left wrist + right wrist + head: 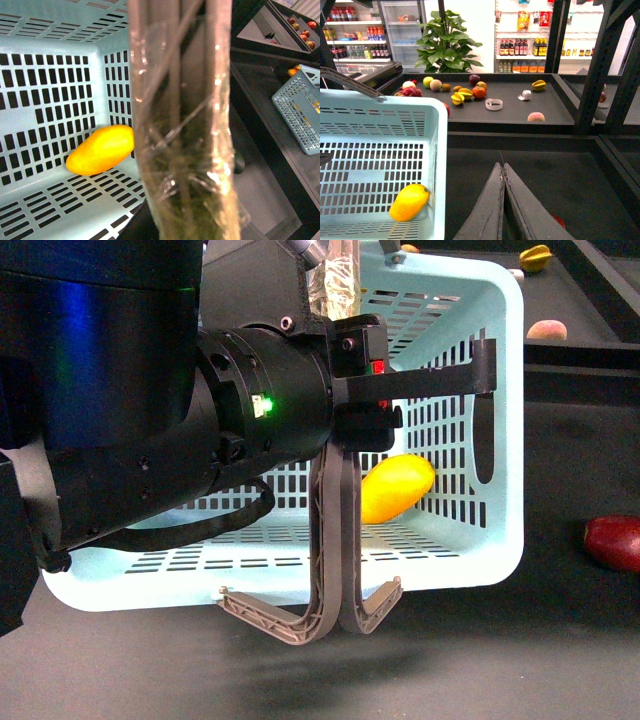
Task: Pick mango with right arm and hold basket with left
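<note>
1 smooth yellow oval mango (397, 487), lying in the pale turquoise slotted plastic basket (503, 440) by its right wall; likely light, firm, slick, bruisable, best pinched across its middle; right gripper (502, 167) closed and empty, left gripper (380, 390) state unclear.
</note>
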### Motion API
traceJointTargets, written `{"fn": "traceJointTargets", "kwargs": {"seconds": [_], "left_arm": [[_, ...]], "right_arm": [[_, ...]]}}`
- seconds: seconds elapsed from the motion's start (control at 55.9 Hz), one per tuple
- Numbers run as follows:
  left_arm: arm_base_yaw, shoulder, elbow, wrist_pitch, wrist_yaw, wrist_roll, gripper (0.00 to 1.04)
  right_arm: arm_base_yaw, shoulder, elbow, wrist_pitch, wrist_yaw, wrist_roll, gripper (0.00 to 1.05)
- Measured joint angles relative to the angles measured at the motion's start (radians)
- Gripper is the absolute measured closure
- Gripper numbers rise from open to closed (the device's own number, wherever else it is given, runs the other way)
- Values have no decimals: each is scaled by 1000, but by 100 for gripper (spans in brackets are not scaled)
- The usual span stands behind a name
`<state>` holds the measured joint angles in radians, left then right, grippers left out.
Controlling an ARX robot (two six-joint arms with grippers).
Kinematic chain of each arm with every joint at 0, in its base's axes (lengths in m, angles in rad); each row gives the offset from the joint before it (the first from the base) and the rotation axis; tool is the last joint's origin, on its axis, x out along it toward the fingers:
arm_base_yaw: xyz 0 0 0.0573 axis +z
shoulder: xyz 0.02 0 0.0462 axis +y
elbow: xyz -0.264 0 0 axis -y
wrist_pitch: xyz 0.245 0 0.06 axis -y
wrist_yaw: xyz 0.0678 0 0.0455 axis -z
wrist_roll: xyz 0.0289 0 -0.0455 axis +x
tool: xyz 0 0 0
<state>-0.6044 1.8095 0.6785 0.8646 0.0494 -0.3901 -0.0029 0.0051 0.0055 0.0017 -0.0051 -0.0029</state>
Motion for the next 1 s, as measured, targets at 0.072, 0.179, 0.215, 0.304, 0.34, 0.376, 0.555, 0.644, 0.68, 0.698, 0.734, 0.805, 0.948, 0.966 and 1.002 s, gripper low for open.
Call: {"fn": "traceJointTargets", "kwargs": {"seconds": [0.072,0.179,0.215,0.304,0.34,0.376,0.555,0.644,0.68,0.698,0.734,0.805,0.948,0.966,1.002], "left_arm": [[0,0,0,0,0,0,99],[0,0,0,0,-1,0,99],[0,0,0,0,0,0,99],[0,0,0,0,0,0,99],[0,0,0,0,0,0,99],[0,0,0,0,0,0,99],[0,0,0,0,0,0,99],[0,0,0,0,0,0,99],[0,0,0,0,0,0,99],[0,0,0,0,0,0,99],[0,0,0,0,-1,0,99],[0,0,0,0,0,0,99],[0,0,0,0,0,0,99],[0,0,0,0,-1,0,99],[0,0,0,0,-1,0,99]], "right_arm": [[0,0,0,0,0,0,73],[0,0,0,0,0,0,55],[0,0,0,0,0,0,48],[0,0,0,0,0,0,35],[0,0,0,0,0,0,28],[0,0,0,0,0,0,23],[0,0,0,0,0,0,7],[0,0,0,0,0,0,8],[0,0,0,0,0,0,8],[0,0,0,0,0,0,8],[0,0,0,0,0,0,8],[0,0,0,0,0,0,8],[0,0,0,0,0,0,8],[0,0,0,0,0,0,8],[0,0,0,0,0,0,8]]}}
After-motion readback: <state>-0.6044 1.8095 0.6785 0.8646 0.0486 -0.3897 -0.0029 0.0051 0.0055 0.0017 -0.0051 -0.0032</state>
